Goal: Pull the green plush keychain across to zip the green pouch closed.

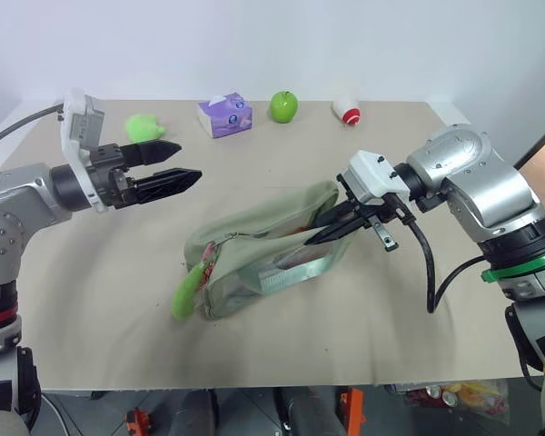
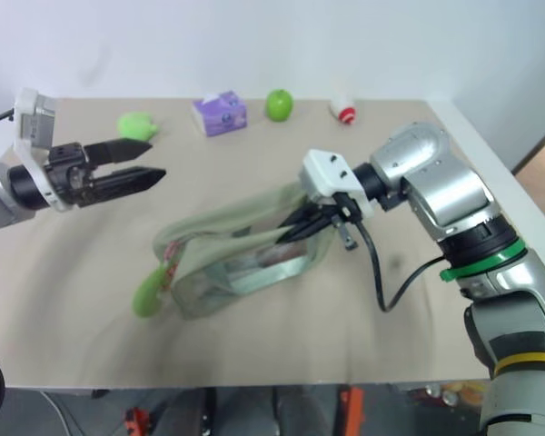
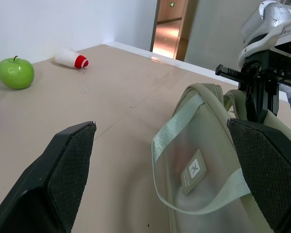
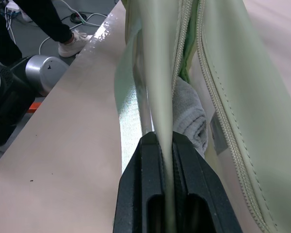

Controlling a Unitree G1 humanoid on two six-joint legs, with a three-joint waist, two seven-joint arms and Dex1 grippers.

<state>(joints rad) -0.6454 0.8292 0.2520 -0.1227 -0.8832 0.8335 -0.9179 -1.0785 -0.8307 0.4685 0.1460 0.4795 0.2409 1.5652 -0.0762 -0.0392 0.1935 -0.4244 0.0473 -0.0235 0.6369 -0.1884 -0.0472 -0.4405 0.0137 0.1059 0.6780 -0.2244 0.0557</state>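
Overhead, from the head camera, the green pouch lies on the desk with its long axis running diagonally: the end nearer the robot's left carries the green plush keychain, and the far end points toward the right arm. The right end effector is clamped on the pouch fabric at that far end. The left end effector hangs above the desk with fingers spread wide, holding nothing. The keychain lies below it and nearer the robot, making the left arm the nearer one for the pull.

Left wrist view: both textured fingers stand well apart, framing the pouch end, its webbing loop and the right arm behind it.

Right wrist view: the closed fingers pinch a fold of pale green fabric beside the zipper teeth; the zipper track is open here, with a grey cloth inside.
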